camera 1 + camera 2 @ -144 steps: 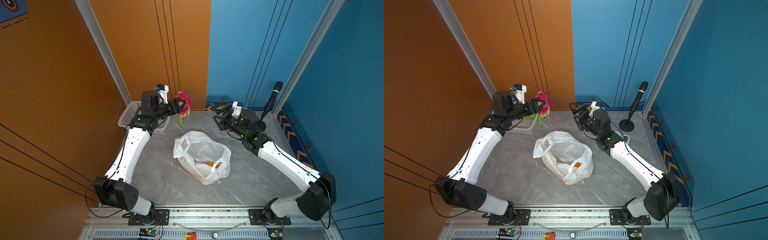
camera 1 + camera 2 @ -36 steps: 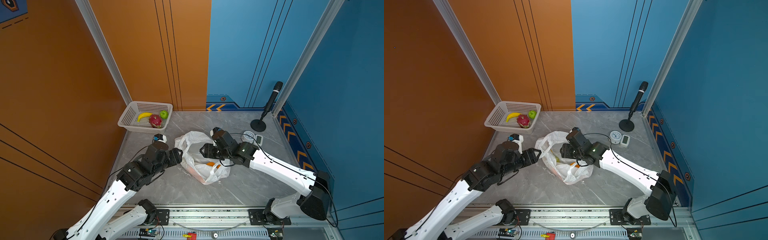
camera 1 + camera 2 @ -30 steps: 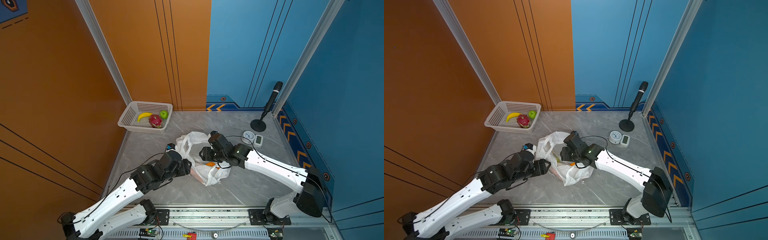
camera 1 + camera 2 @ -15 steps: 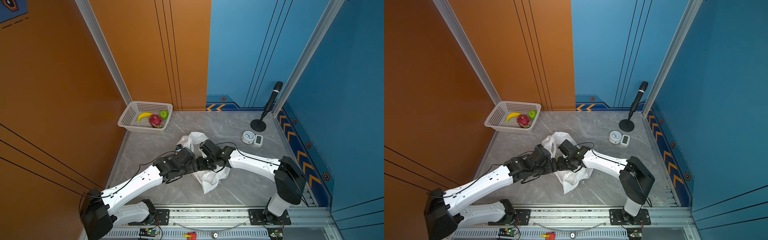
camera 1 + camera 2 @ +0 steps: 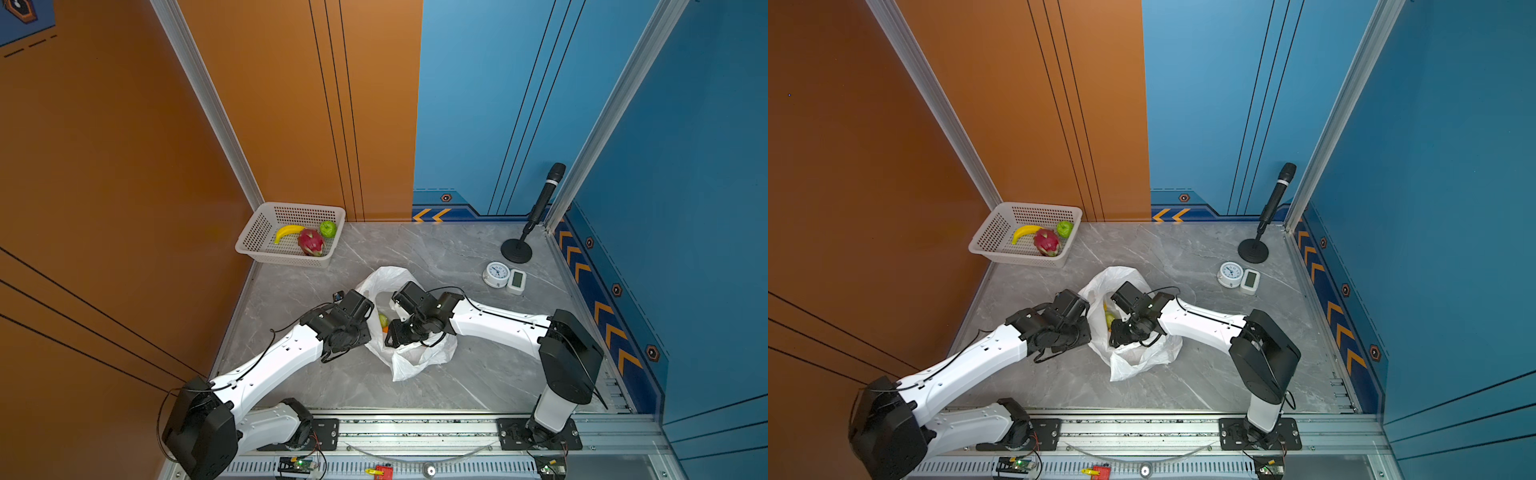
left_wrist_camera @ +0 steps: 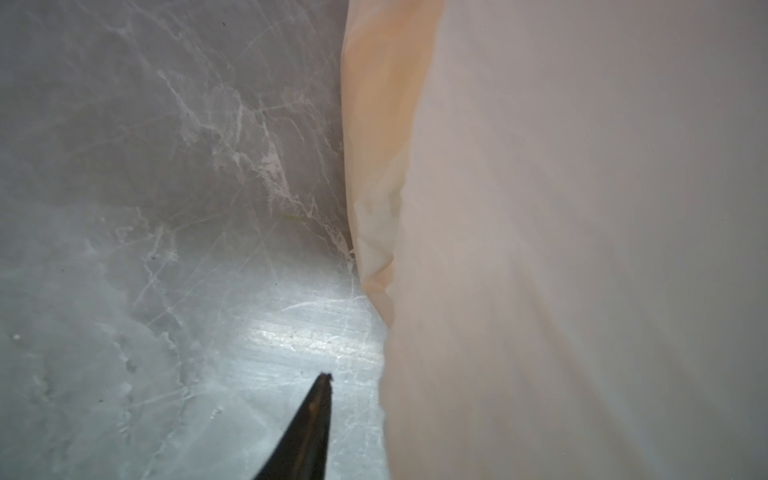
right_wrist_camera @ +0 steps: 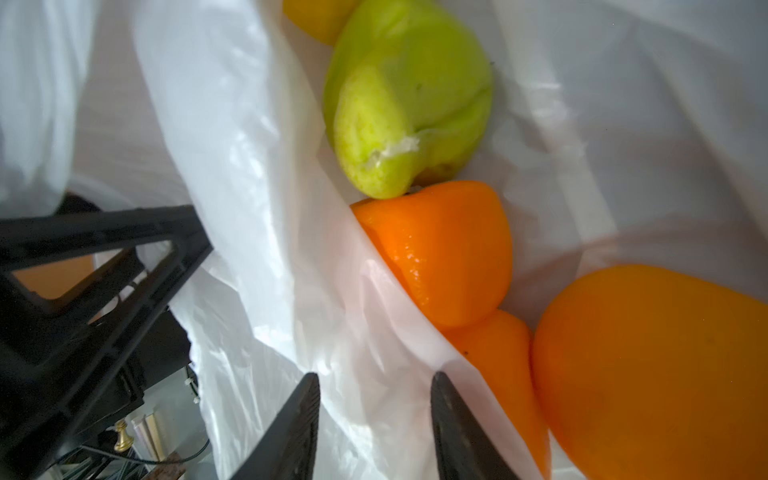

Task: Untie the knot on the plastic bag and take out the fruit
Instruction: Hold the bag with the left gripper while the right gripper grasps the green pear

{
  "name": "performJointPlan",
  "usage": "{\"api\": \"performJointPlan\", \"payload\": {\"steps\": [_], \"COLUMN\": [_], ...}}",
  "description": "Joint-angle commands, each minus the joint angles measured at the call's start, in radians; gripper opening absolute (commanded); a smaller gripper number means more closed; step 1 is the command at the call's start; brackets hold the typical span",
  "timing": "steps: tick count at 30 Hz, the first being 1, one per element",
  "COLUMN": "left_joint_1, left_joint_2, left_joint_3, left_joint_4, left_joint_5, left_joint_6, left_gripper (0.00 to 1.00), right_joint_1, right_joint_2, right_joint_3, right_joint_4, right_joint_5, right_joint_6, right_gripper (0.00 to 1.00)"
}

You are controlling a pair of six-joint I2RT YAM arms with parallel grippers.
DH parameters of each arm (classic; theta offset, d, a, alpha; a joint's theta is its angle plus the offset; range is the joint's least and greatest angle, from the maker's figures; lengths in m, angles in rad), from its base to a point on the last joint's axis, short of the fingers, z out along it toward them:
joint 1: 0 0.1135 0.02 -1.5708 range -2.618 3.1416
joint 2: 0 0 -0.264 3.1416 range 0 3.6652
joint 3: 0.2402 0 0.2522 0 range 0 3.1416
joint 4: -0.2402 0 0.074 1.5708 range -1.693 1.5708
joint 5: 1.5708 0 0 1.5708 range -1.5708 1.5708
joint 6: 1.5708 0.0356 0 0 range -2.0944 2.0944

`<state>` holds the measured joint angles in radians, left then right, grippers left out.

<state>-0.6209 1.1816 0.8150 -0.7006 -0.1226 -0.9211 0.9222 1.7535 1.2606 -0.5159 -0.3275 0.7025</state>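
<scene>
The plastic bag [image 5: 415,361] lies slumped in the middle of the grey table [image 5: 457,257] with its mouth open upward. No knot shows anywhere on it, so I judge the untying done and the emptying under way. Inside, the right wrist view shows a yellow-green fruit [image 7: 407,95] resting against an orange one [image 7: 449,249], with a larger orange [image 7: 648,374] beside that. A fold of bag film drapes over the near side of the oranges.

The right gripper [image 7: 374,376] reaches into the mouth, its fingers part-way apart and straddling that fold — nothing is clamped. The left gripper [image 5: 363,330] sits against the bag's outer wall. Only one finger [image 6: 307,424] shows beside the plastic, but it is fairly narrow and still closing; I cannot tell whether it is pinching the bag.

The likely trouble is that closing here would catch film together with an orange, or instead of one — the thin plastic may tear, or the whole bag may lift and spill round fruit across the table. The two grippers are also near enough to knock together.

The white basket [image 5: 291,205] in the back-left corner, well apart, already holds a dragon fruit [image 5: 311,242], a green fruit [image 5: 328,228] and a banana [image 5: 288,232].
</scene>
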Motion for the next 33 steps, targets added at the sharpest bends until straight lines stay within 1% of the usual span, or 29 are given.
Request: {"api": "performJointPlan", "payload": {"steps": [1, 4, 6, 9, 11, 17, 20, 25, 29, 31, 33], "left_joint_1": [0.014, 0.023, 0.030, 0.035, 0.041, 0.047, 0.049, 0.060, 0.073, 0.081, 0.090], "left_joint_2": [-0.026, -0.037, -0.040, -0.037, -0.037, -0.041, -0.060, -0.085, -0.101, -0.105, -0.103], "left_joint_3": [-0.020, -0.040, -0.048, -0.053, -0.057, -0.048, -0.058, -0.073, -0.071, -0.069, -0.063], "left_joint_4": [-0.040, -0.070, -0.091, -0.122, -0.125, -0.124, -0.124, -0.124, -0.124, -0.125, -0.123], "left_joint_5": [0.021, 0.015, 0.009, -0.015, -0.015, -0.023, -0.030, -0.025, -0.029, -0.031, -0.030], "left_joint_6": [0.045, 0.044, 0.042, 0.038, 0.035, 0.030, 0.018, 0.014, 0.016, 0.019, 0.028], "left_gripper": [0.21, 0.08, 0.04, 0.02, 0.01, 0.01, 0.01, 0.01, 0.02, 0.02, 0.02], "right_joint_1": [-0.017, -0.033, -0.039, -0.040, -0.040, -0.038, -0.033, -0.027, -0.024, -0.028, -0.028], "right_joint_2": [-0.038, -0.019, 0.007, 0.063, 0.096, 0.204, 0.258, 0.363, 0.408, 0.423, 0.436], "right_joint_3": [0.043, 0.060, 0.078, 0.134, 0.165, 0.251, 0.293, 0.367, 0.385, 0.382, 0.381], "right_joint_4": [-0.019, 0.030, 0.056, 0.057, 0.064, 0.071, 0.071, 0.042, 0.029, 0.026, 0.016], "right_joint_5": [0.101, 0.157, 0.173, 0.173, 0.162, 0.110, 0.106, 0.112, 0.123, 0.094, 0.046], "right_joint_6": [-0.001, 0.038, 0.056, 0.051, 0.041, -0.029, -0.077, -0.134, -0.229, -0.269, -0.301], "right_gripper": [0.48, 0.49, 0.50, 0.53, 0.55, 0.70, 0.74, 0.77, 0.79, 0.80, 0.83]}}
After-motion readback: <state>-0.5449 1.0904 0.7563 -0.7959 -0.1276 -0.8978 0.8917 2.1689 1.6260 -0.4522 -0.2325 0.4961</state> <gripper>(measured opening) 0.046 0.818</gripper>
